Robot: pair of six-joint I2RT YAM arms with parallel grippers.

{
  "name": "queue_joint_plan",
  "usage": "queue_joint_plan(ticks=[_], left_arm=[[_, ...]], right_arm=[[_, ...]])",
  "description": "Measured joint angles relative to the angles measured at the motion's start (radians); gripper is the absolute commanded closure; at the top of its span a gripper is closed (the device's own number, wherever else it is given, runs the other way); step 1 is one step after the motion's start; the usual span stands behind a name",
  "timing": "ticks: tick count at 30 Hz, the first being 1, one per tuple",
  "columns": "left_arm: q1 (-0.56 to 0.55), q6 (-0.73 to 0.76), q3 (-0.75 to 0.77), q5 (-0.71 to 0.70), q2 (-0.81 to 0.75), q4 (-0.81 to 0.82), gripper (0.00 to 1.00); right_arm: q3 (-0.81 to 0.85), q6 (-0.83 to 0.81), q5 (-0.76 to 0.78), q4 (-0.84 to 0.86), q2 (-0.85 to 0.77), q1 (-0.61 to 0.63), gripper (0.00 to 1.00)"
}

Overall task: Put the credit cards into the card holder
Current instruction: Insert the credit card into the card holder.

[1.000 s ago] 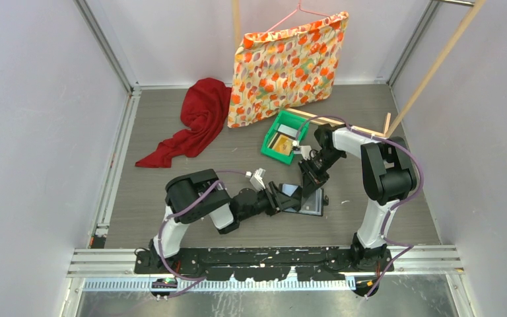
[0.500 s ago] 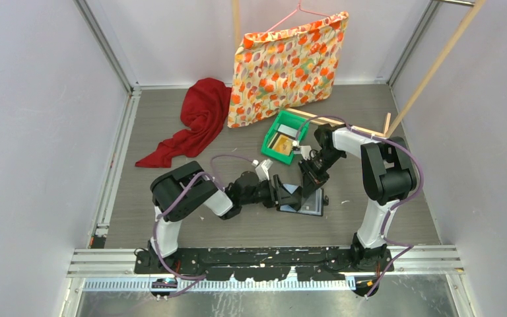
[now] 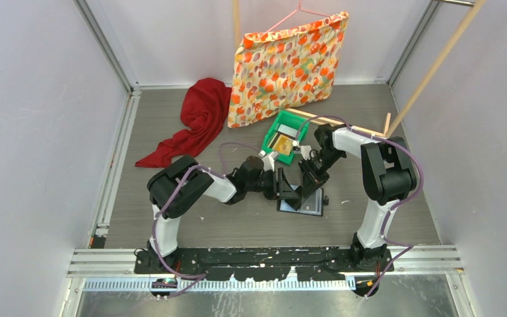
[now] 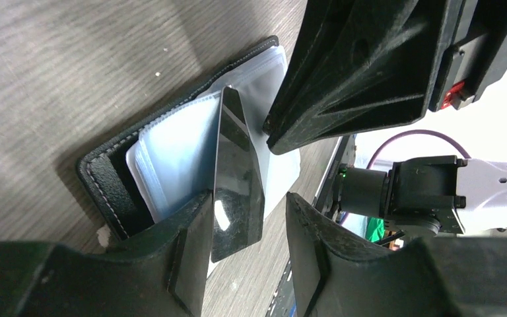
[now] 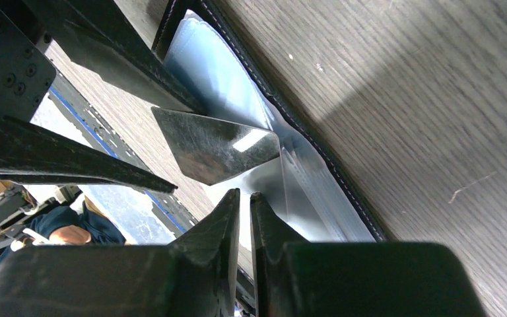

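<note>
Movement in the last second is all on the left side. The left arm (image 3: 191,188) has swung its elbow away from the near edge of the desk (image 3: 237,231) and stretched its forearm out flatter. That has carried its tool (image 3: 282,187) up against the left edge of the card holder (image 3: 309,202). The right arm (image 3: 376,168) has not budged. I take that to mean the feeding-in has begun in earnest, with the left shifting around the card and the right keeping the pages ready.

Both arms reach inward and low, and their wrists almost meet over the open holder, which lies flat on the desk just nearer than the green tray (image 3: 269,142). More credit cards (image 3: 281,142) wait in that tray, one of them yellow-gold.

The left tool is half-closed and stands around a dark glossy card (image 4: 237,165) without gripping it. The card stands on edge, tilted, its far corner touching the greyish-blue pages but not yet slid in.

The right tool (image 5: 243,195) is clenched to a thin slit just beside that corner. It looks to be nipping a clear pocket page (image 5: 281,172) to hold a slot open — the film is so thin I can't swear to it.
</note>
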Motion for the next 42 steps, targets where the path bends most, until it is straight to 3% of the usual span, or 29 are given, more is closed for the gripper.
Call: queue_joint_plan(ticks=[5,15,18,22,25,31,37,42], left_arm=[[0.031,0.049,0.060,0.050,0.000,-0.103,0.60],[0.045,0.100,0.134,0.112,0.027,-0.211,0.79],[0.045,0.101,0.137,0.121,0.040,-0.220,0.79],[0.045,0.099,0.139,0.129,0.048,-0.220,0.69],[0.045,0.098,0.143,0.132,0.048,-0.221,0.68],[0.044,0.096,0.145,0.132,0.048,-0.222,0.70],[0.044,0.077,0.150,0.137,0.065,-0.222,0.82],[0.038,0.067,0.150,0.137,0.070,-0.220,0.80]], right_arm=[[0.000,0.000,0.000,0.000,0.000,-0.002,0.83],[0.000,-0.001,0.001,-0.006,0.000,-0.002,0.83],[0.000,-0.002,0.001,-0.006,0.000,-0.002,0.83],[0.000,-0.005,0.003,-0.005,0.000,-0.002,0.83],[0.000,-0.005,0.003,-0.005,0.000,-0.002,0.83],[0.000,-0.005,0.003,-0.004,0.000,-0.002,0.83],[0.000,-0.005,0.004,-0.005,0.000,-0.002,0.83],[0.000,-0.005,0.005,-0.007,0.000,-0.002,0.83]])
